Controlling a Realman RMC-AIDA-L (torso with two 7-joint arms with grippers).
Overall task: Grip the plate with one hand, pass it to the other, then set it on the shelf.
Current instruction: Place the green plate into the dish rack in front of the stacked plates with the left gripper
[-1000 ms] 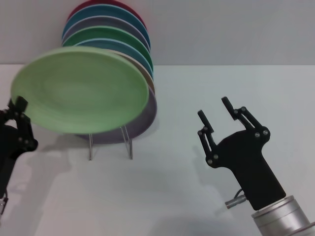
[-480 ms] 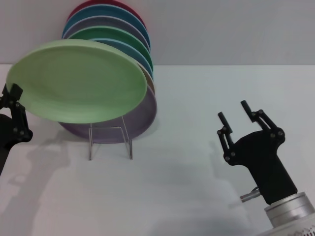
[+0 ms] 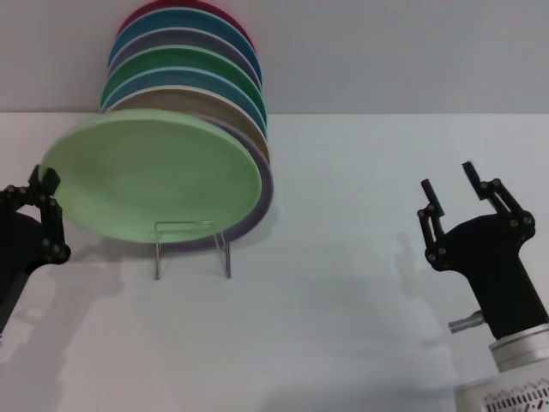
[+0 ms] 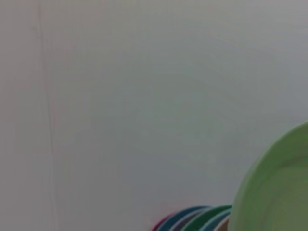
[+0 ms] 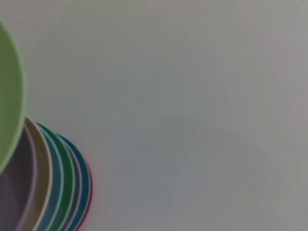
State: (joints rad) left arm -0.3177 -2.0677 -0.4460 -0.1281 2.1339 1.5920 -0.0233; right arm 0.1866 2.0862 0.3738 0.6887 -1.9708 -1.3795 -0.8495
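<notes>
The pale mint-green plate is tilted and sits low against the front of the plate row, just above the wire shelf. My left gripper is at the plate's left edge and is shut on its rim. My right gripper is open and empty, far to the right of the plate and above the table. The plate also shows at the edge of the left wrist view and of the right wrist view.
Several plates stand in the shelf behind the mint one: a lilac plate, a tan one, blue ones, a darker green plate and a red one at the back. Their rims show in the right wrist view. The white table meets a grey wall.
The left gripper has lowered the plate and moved it right, close against the lilac plate over the shelf. The right gripper has drawn back to the right.
</notes>
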